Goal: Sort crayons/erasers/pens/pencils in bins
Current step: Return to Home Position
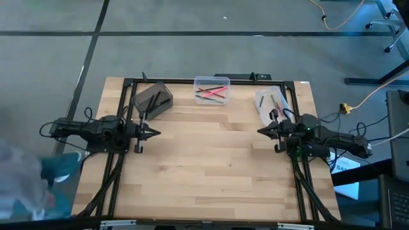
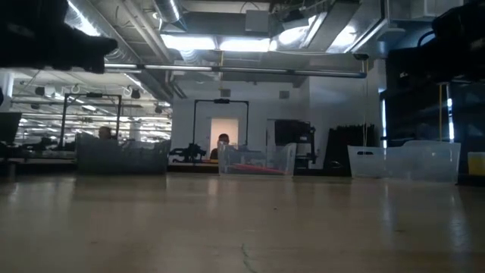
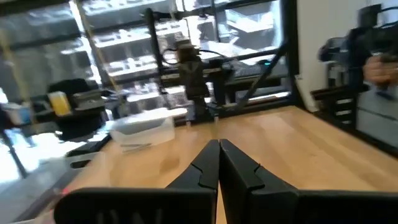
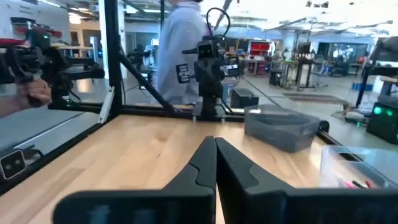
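Three bins stand in a row along the table's far edge. The dark grey bin [image 1: 153, 99] is on the left. The clear bin [image 1: 212, 90] in the middle holds red, pink and green sticks [image 1: 213, 93]. The whitish bin [image 1: 271, 101] on the right holds a few sticks too. My left gripper [image 1: 155, 133] hovers level at the table's left side, shut and holding nothing, pointing toward the middle. My right gripper [image 1: 261, 131] mirrors it at the right side, shut and holding nothing. Their shut fingertips show in the wrist views [image 3: 219, 146] [image 4: 215, 144].
A black frame [image 1: 211, 80] runs along the table's far edge and down both sides. Bare wood [image 1: 208, 160] lies between the arms and toward the near edge. A person [image 4: 180, 50] stands beyond the left side, and a hand [image 4: 31, 93] shows at the frame.
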### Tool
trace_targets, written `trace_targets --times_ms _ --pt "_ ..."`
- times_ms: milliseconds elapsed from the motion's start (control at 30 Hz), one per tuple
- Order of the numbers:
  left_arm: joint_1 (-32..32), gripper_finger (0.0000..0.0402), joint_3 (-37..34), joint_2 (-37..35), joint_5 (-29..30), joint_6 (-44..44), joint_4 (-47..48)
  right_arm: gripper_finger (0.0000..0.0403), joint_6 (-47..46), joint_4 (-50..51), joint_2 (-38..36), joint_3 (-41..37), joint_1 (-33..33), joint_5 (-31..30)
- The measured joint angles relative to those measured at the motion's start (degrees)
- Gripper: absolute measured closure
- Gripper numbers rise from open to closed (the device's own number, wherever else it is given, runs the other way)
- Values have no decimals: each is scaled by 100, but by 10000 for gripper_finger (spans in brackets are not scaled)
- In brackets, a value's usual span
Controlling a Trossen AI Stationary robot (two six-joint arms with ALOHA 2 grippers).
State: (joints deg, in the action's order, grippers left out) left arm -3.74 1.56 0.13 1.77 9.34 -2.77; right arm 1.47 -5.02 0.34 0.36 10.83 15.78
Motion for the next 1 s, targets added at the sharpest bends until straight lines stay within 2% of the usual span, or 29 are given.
trace_targets --times_ms 133,300,1000 --pt "76 401 -109 0 418 88 -58 392 27 49 -23 0 4 -238" --pt "123 401 -109 1 100 -15 -80 383 -151 -53 -13 0 4 -259" --pt "123 372 -109 1 198 -126 64 380 -259 18 -11 0 4 -266"
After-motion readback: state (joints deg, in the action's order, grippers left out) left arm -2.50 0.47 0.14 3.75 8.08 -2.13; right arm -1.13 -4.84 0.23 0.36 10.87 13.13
